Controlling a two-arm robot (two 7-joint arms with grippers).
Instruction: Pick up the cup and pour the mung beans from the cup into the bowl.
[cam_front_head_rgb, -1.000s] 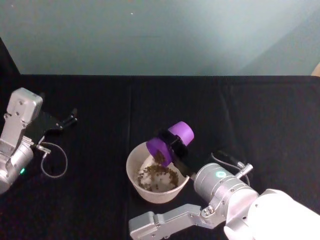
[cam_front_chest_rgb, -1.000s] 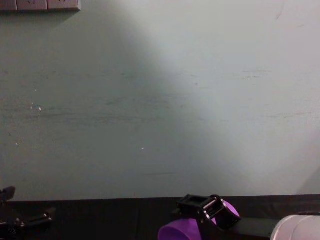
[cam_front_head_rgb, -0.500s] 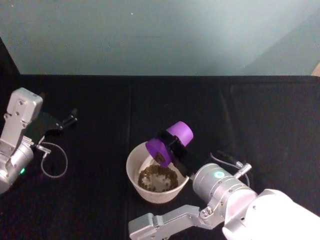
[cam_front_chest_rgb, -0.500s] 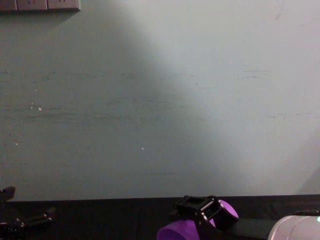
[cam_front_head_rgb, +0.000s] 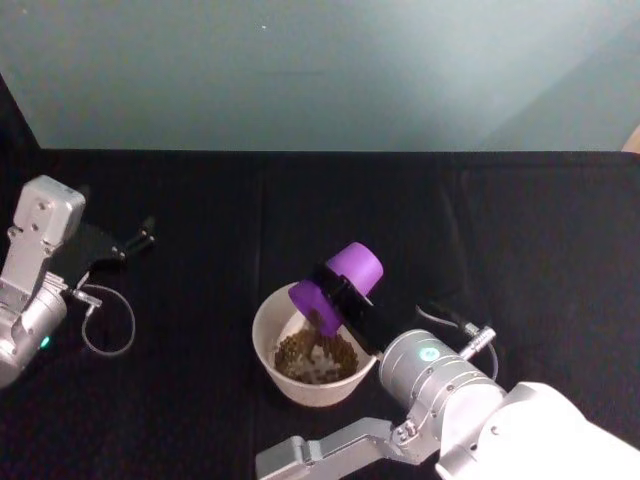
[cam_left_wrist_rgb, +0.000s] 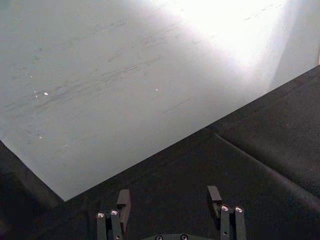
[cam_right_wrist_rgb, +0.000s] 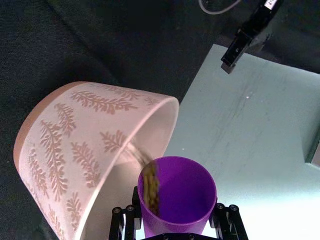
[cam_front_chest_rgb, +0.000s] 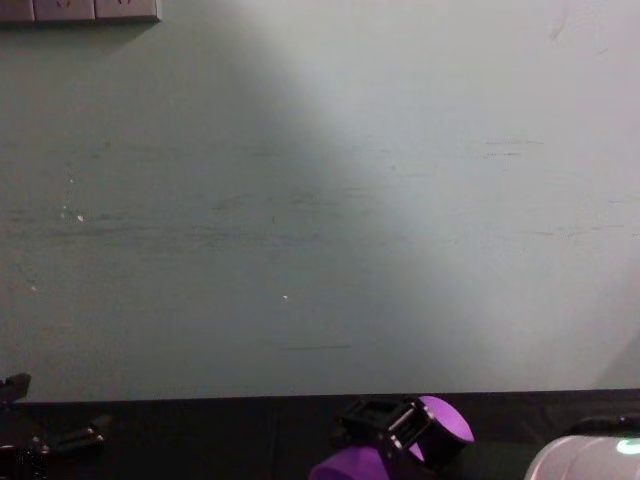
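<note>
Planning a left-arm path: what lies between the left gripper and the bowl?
Nothing: in the head view, only bare black tablecloth runs from the open left gripper to the bowl.

A black tablecloth (cam_front_head_rgb: 500, 220) meets a pale teal wall (cam_front_chest_rgb: 400, 150), which carries grey plates (cam_front_chest_rgb: 80, 10) high up

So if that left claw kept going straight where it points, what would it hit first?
Probably the pale wall. The left gripper, open, points over the black table toward it, and nothing stands in that line as far as its wrist view shows. How far off the wall is, I cannot tell.
</note>
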